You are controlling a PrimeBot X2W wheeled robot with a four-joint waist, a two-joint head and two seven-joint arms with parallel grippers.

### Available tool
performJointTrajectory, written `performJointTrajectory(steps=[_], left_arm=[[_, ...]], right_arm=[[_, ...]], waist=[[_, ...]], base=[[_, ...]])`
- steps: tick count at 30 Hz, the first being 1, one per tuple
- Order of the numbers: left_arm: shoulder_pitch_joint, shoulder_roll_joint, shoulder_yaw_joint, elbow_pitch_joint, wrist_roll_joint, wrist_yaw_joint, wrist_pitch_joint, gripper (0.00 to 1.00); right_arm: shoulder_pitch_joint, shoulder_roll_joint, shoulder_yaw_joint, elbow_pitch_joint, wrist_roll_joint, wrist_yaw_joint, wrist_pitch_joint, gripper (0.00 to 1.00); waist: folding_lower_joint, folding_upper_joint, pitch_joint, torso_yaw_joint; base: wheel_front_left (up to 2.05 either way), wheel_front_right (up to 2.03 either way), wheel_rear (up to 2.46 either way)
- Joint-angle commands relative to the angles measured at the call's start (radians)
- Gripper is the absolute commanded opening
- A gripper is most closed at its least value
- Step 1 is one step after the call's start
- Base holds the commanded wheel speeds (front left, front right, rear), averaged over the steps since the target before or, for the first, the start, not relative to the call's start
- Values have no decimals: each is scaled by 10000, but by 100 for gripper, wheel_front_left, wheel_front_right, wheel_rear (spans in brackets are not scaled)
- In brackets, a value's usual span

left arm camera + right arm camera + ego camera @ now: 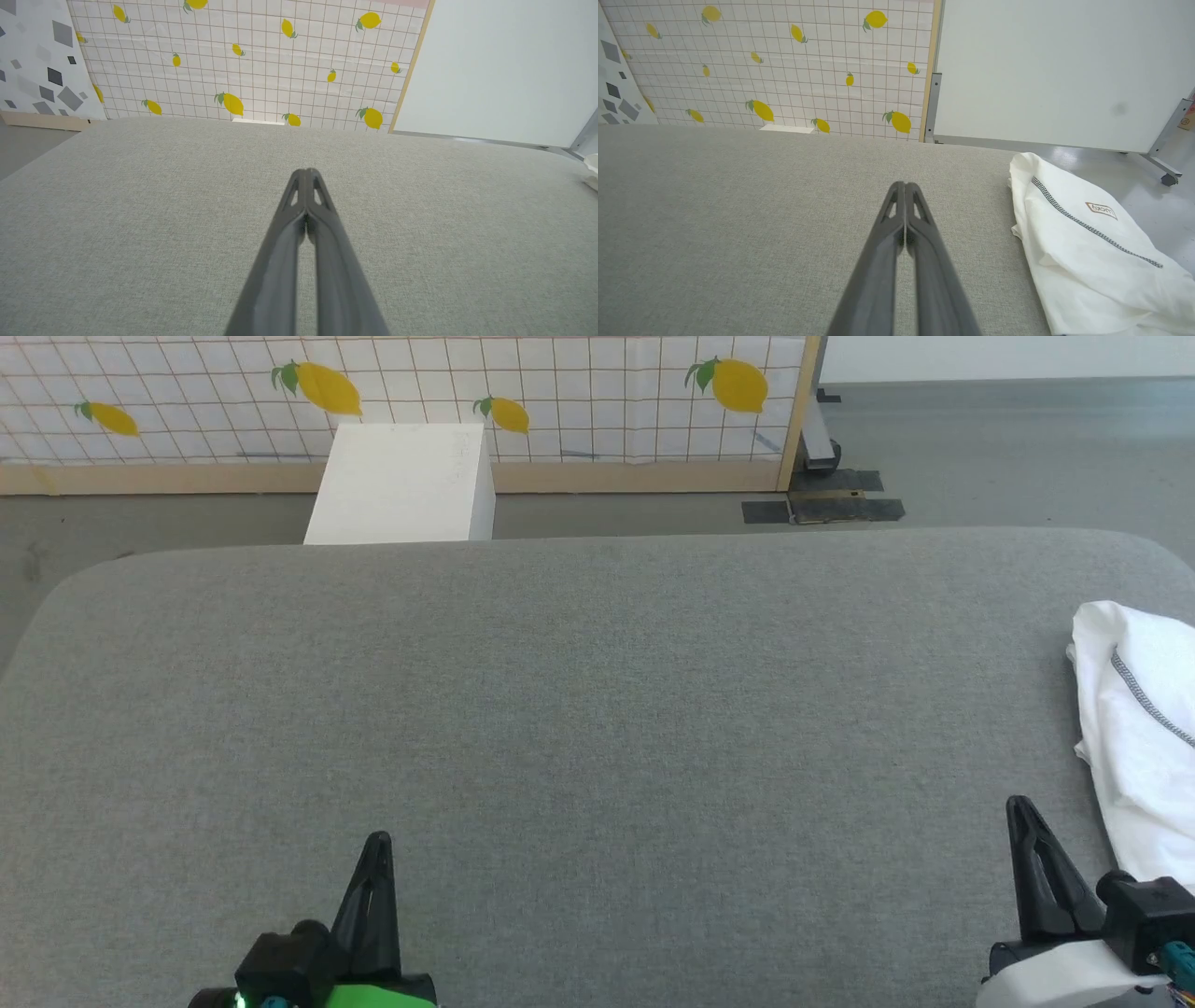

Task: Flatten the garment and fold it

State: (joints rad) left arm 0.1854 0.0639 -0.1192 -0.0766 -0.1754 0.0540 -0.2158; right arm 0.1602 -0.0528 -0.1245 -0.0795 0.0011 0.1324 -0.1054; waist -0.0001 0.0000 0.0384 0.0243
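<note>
Shirt (1087, 252) lies right of both jaws, untouched.
R gripper (903, 185) & L gripper (306, 171): fingers pressed together, empty; it's nearer R.

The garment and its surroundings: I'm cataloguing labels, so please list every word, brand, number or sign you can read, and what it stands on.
"Lucky": on a small tan patch on the garment, upside down in the right wrist view; small, so a likely reading, not a sure one.
Faint grey marks on the white box: too faint to read.
Print on the brown carton at that view's right edge: too small to read.
</note>
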Motion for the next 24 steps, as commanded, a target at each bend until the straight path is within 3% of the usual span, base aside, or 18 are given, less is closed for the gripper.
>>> performJointTrajectory(steps=[1, 24], left_arm=[[-222, -23, 44, 39, 94, -35, 62, 0], [-586, -49, 300, 201, 464, -148, 529, 0]], right_arm=[[-235, 5, 60, 46, -2, -3, 46, 0], [-540, 9, 324, 213, -4, -6, 271, 0]], waist=[[1, 0, -5, -3], [1, 0, -90, -57]], base=[[0, 0, 0], [0, 0, 0]])
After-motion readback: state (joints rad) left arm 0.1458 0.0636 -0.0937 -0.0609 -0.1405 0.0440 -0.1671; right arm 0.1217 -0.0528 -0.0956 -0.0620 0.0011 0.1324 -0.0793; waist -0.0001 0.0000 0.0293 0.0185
